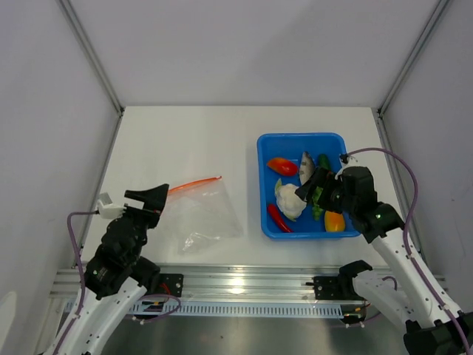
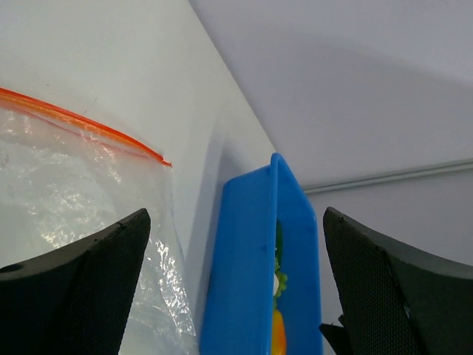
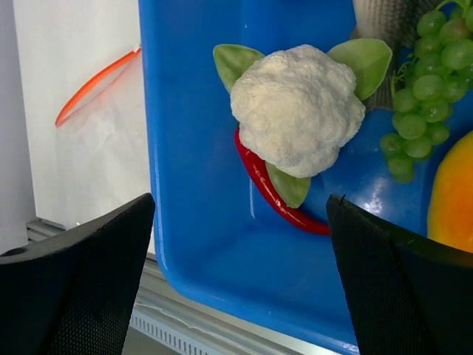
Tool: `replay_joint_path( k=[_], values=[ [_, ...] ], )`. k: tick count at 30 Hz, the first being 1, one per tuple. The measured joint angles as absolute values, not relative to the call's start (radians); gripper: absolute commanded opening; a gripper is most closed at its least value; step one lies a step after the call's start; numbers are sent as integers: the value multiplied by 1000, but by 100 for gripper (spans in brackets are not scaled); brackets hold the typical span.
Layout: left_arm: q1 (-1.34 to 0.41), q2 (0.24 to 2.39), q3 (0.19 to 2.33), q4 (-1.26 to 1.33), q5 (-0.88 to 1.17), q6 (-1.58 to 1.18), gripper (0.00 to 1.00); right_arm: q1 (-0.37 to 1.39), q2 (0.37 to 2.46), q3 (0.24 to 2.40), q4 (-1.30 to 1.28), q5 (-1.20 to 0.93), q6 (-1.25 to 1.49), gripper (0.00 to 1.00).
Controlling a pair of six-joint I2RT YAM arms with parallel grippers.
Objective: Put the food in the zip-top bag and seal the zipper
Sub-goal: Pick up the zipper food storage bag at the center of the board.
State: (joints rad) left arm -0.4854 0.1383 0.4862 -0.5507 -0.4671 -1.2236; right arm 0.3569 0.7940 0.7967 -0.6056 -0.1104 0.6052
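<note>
The clear zip-top bag (image 1: 205, 214) lies flat on the white table, its red-orange zipper (image 1: 194, 183) along the far edge. My left gripper (image 1: 150, 198) hovers open at the bag's left side, with nothing between its fingers. In the left wrist view the bag (image 2: 66, 185) and zipper (image 2: 89, 124) sit ahead of the open left gripper (image 2: 235, 222). The food sits in a blue tray (image 1: 295, 146): tomato (image 1: 282, 166), cauliflower (image 1: 290, 201), chili (image 1: 278, 217), pepper (image 1: 334, 220), cucumber (image 1: 324, 160). My right gripper (image 3: 240, 200) hangs open over the tray, above cauliflower (image 3: 295, 111), chili (image 3: 273, 196) and grapes (image 3: 421, 89).
An aluminium rail (image 1: 244, 285) runs along the table's near edge between the arm bases. White enclosure walls with metal posts (image 1: 92, 55) close in the back and sides. The tray's left wall (image 2: 244, 259) stands just right of the bag.
</note>
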Motion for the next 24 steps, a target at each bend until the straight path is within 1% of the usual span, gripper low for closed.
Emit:
replay_joint_path(
  k=[4,8,11,19,22,24],
  values=[
    [-485,56,396,-461,-397,-1137,100,316,834,825,-638,-170,559,99],
    [-485,75,323,-407,-327,-1084,100,337,882,849,-638,-193,498,100],
    [-484,183,330,-377,-306,-1056,100,379,947,884,-637,-197,453,99],
    [-483,492,390,-303,-230,-1042,99,436,1197,1066,-610,-214,355,99],
    [-483,616,452,-347,-182,-1063,99,455,1266,1135,-606,-254,355,100],
    [-483,691,519,-424,-170,-1088,99,484,1324,1185,-606,-271,362,99]
  ],
)
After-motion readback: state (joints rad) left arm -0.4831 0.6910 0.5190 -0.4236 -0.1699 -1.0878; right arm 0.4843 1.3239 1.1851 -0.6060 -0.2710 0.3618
